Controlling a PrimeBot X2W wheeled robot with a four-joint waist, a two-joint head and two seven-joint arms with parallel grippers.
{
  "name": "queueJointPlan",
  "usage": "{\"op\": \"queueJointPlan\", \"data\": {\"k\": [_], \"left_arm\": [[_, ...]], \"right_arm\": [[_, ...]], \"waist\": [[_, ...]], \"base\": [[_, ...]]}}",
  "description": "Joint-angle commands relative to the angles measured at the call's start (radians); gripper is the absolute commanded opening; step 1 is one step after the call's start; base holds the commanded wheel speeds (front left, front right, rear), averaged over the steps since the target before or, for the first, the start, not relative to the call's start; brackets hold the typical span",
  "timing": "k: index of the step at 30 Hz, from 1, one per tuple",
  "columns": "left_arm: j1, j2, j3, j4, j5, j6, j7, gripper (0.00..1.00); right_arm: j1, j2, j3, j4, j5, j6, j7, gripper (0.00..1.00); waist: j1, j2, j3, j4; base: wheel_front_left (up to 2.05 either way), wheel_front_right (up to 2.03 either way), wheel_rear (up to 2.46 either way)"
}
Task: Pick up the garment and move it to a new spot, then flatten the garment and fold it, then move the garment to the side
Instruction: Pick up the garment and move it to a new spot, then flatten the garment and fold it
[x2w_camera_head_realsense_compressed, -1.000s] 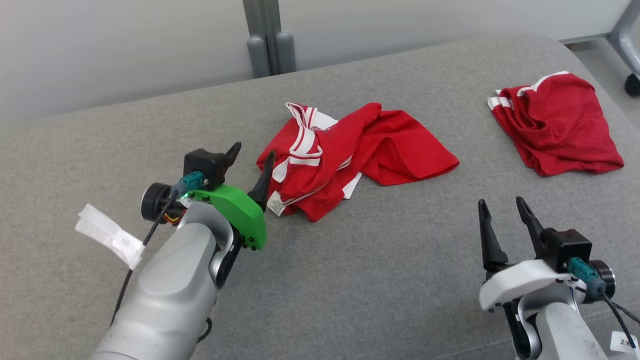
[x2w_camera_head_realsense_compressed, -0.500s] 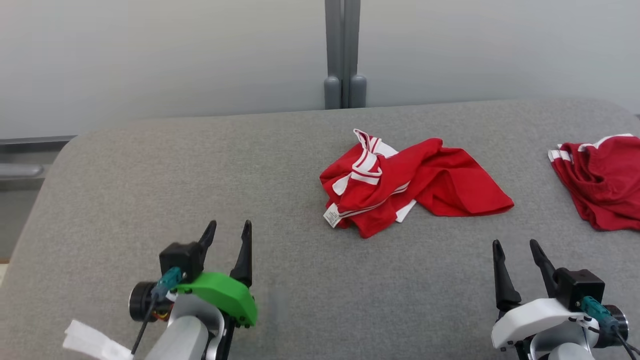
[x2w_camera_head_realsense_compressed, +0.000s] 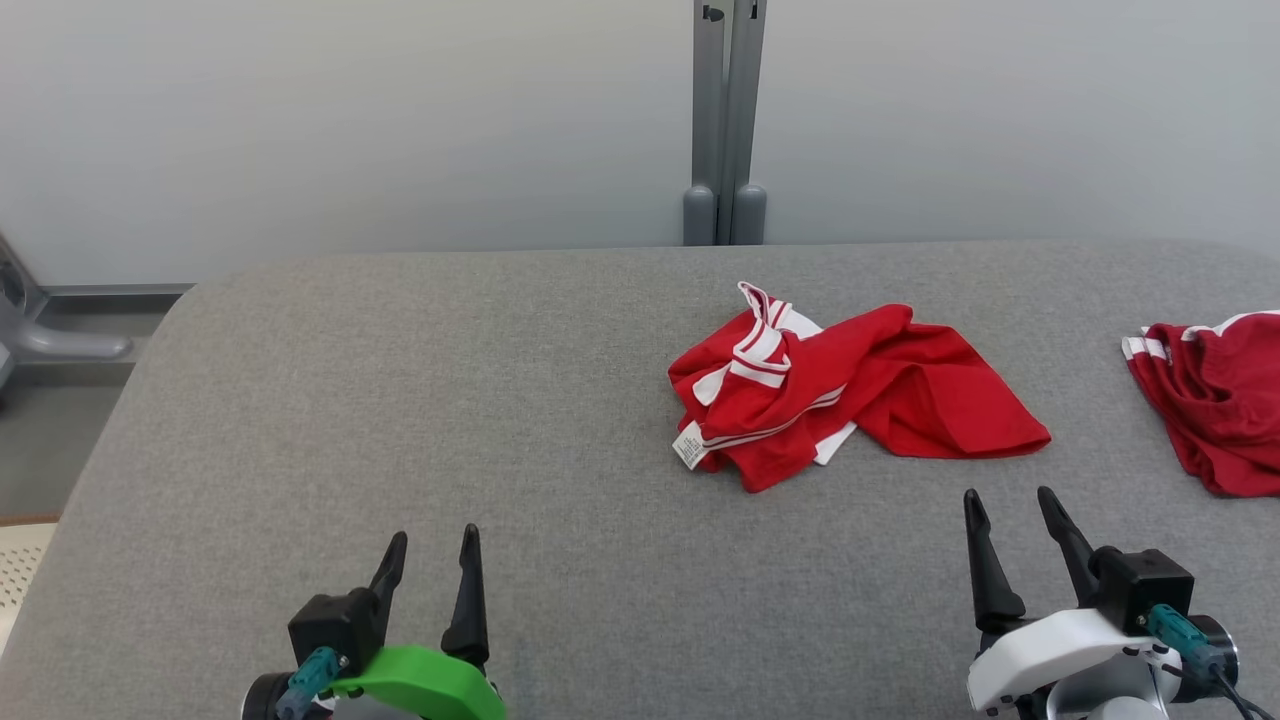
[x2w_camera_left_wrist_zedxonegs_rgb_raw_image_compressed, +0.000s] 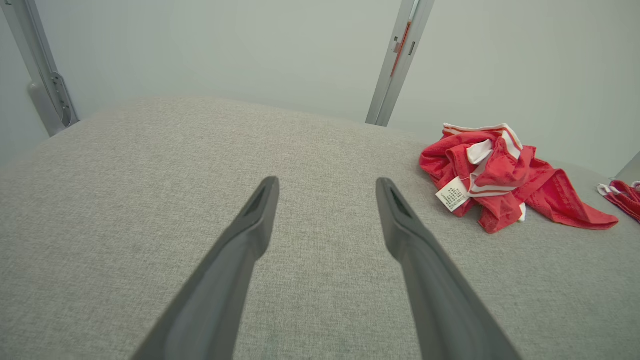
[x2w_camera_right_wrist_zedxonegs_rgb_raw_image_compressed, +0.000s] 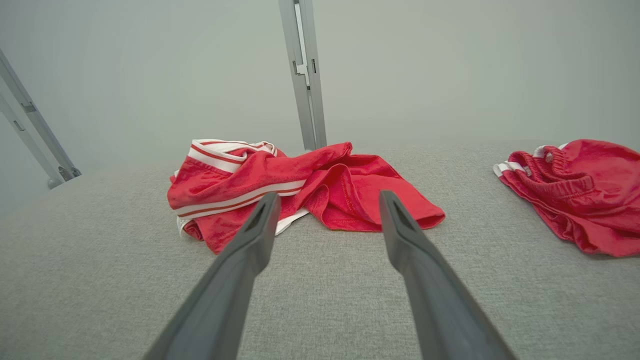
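A crumpled red garment (x2w_camera_head_realsense_compressed: 850, 385) with white stripes lies on a grey padded surface (x2w_camera_head_realsense_compressed: 400, 400). It is ahead of the right gripper (x2w_camera_head_realsense_compressed: 1008, 495) and slightly left of its fingers. It is ahead and well right of the left gripper (x2w_camera_head_realsense_compressed: 434, 537), touching neither.

Each gripper's 2 fingers stand apart, holding nothing.

The cloth looks thin, light and limp, likely to sag and slide. The striped band or a hem edge seems the firmest pinch.

A white tag (x2w_camera_head_realsense_compressed: 690, 445) sits at the corner nearest the left fingers, its print too small to read.

A 2nd red garment (x2w_camera_head_realsense_compressed: 1215, 400) lies right of the right fingers.
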Motion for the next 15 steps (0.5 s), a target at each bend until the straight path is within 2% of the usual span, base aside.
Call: {"op": "queueJointPlan", "data": {"k": [1, 15], "left_arm": [[0.011, -0.002, 0.008, -0.008, 0.014, -0.003, 0.000, 1.00], [0.010, -0.012, 0.032, -0.005, 0.035, -0.014, 0.000, 1.00]], "right_arm": [[0.004, -0.003, 0.001, -0.002, -0.004, -0.001, -0.006, 1.00], [-0.002, -0.003, 0.014, 0.006, -0.005, -0.001, 0.000, 1.00]], "waist": [[0.0000, 0.0000, 0.000, 0.000], [0.0000, 0.0000, 0.007, -0.007]], "base": [[0.00, 0.00, 0.00], [0.00, 0.00, 0.00]]}}
